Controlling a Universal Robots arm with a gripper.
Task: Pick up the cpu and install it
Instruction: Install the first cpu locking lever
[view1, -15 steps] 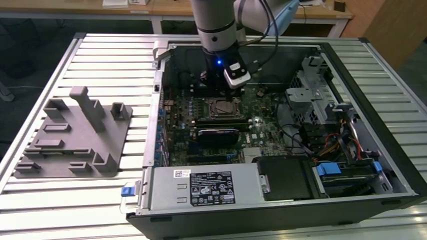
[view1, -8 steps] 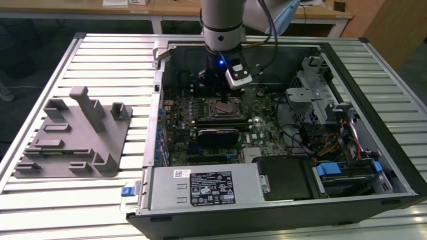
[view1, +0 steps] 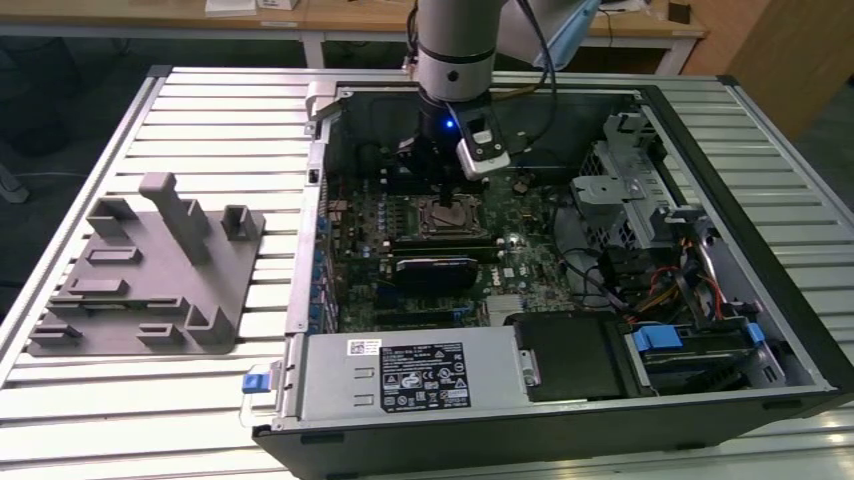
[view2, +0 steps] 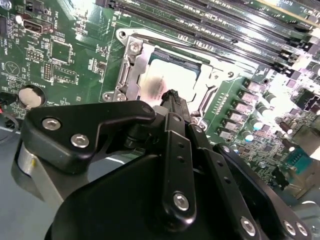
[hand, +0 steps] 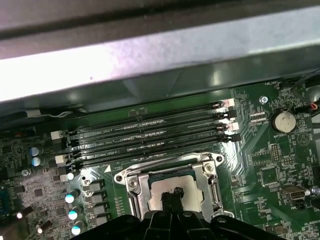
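The cpu lies flat inside the metal socket frame on the green motherboard, its silvery top showing. In the first wrist view the cpu sits level within the frame. My gripper hangs right over the chip's middle with its black fingers drawn together to one narrow tip, shut. I cannot tell whether the tip touches the chip. In the exterior view the gripper reaches down into the open computer case above the socket.
A grey holder block stands on the slatted table at the exterior view's left. Memory slots run beside the socket. A power supply and drive cage with cables crowd the case. A coin battery sits nearby.
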